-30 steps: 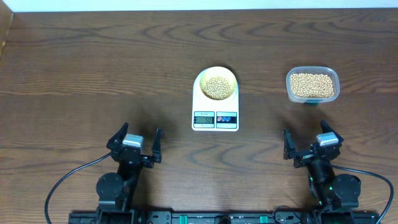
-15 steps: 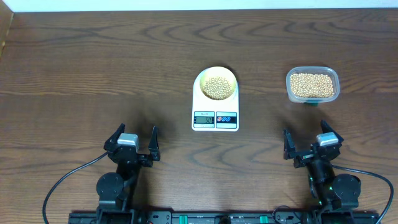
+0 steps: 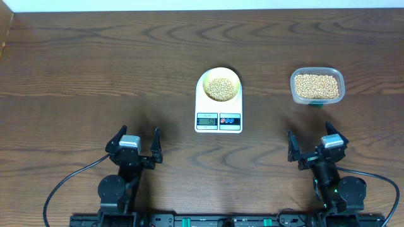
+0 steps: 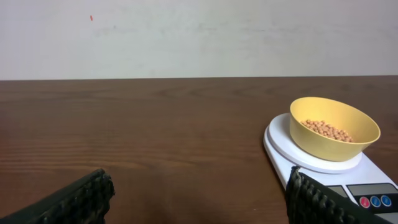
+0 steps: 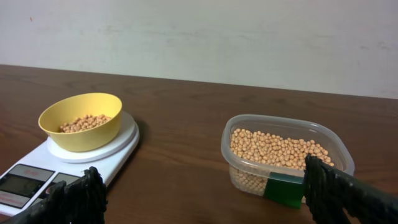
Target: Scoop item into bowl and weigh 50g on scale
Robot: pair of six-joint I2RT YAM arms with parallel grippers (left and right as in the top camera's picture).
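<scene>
The pale yellow bowl (image 3: 219,85) sits on the round platform of the white scale (image 3: 218,120) at the table's middle, holding a heap of tan beans (image 3: 219,88). Bowl (image 4: 334,127) and scale (image 4: 367,186) show at right in the left wrist view, and bowl (image 5: 81,121) and scale (image 5: 28,177) at left in the right wrist view. My left gripper (image 3: 134,144) is open and empty near the front left. My right gripper (image 3: 315,146) is open and empty near the front right.
A clear plastic tub (image 3: 317,86) full of beans stands to the right of the scale; it shows with a green label in the right wrist view (image 5: 283,152). A pale wall runs behind the table's far edge.
My left gripper has shifted slightly left and settled since one second ago. The right arm, bowl and scale have not moved.
</scene>
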